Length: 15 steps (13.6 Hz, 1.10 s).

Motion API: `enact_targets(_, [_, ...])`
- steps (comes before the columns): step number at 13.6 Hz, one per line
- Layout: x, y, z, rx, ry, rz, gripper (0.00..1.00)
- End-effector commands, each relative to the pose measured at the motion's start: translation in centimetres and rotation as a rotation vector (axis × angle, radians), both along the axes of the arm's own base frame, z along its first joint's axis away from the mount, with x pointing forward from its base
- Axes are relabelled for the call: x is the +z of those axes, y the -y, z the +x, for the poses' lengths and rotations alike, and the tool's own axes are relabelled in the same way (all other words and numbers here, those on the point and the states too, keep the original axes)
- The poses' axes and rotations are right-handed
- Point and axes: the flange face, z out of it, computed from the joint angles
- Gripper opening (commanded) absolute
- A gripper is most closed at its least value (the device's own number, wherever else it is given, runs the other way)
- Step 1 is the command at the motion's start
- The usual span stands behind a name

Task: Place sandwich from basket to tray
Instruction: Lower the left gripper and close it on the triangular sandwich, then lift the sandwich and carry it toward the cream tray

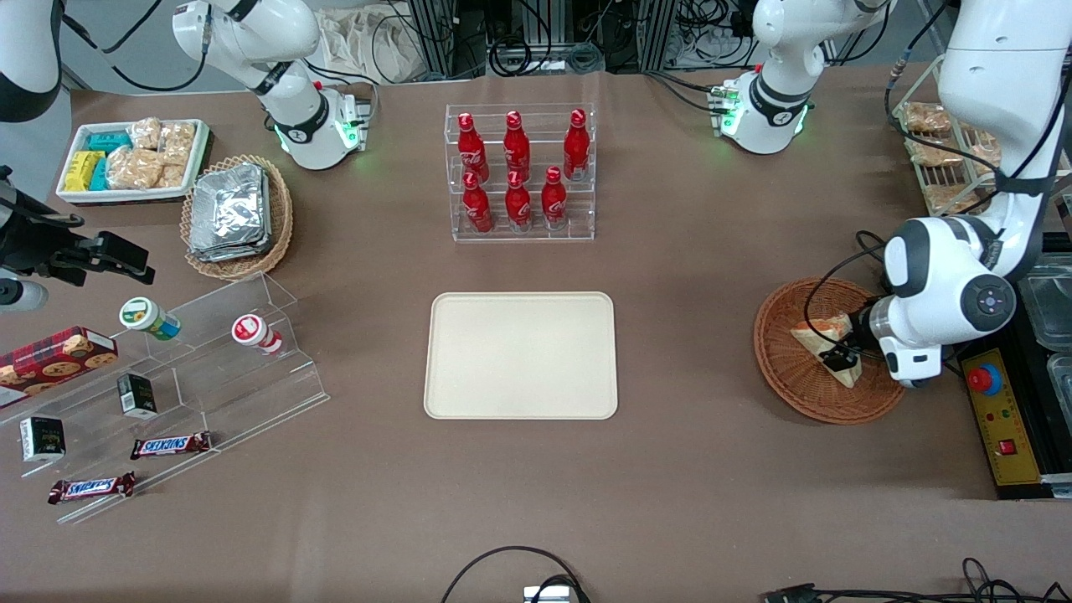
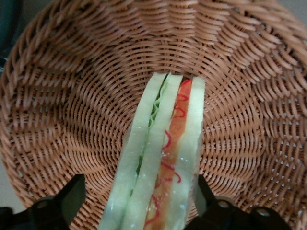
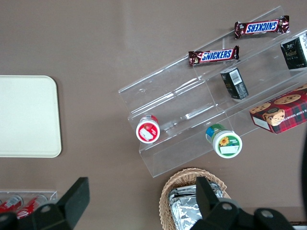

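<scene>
The sandwich (image 1: 819,337), a pale bread wedge with red and green filling, lies in the reddish-brown wicker basket (image 1: 787,381) toward the working arm's end of the table. My left gripper (image 1: 840,358) is down in the basket, astride the sandwich. In the left wrist view the sandwich (image 2: 158,167) stands on edge between the two black fingers (image 2: 72,196). One finger touches the bread and the other stands a little apart from it, so the jaws are open around it. The basket weave (image 2: 86,96) fills that view. The cream tray (image 1: 521,354) lies at the table's middle, with nothing on it.
A clear rack of red bottles (image 1: 519,172) stands farther from the front camera than the tray. A tan basket of foil packs (image 1: 237,216), a white snack bin (image 1: 132,159) and a clear stepped shelf (image 1: 167,394) lie toward the parked arm's end. A yellow control box (image 1: 1001,419) sits beside the basket.
</scene>
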Motion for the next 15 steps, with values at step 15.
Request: enact_targets(15, [22.1, 29.7, 3.1, -0.492, 0.001, -0.089, 0.00])
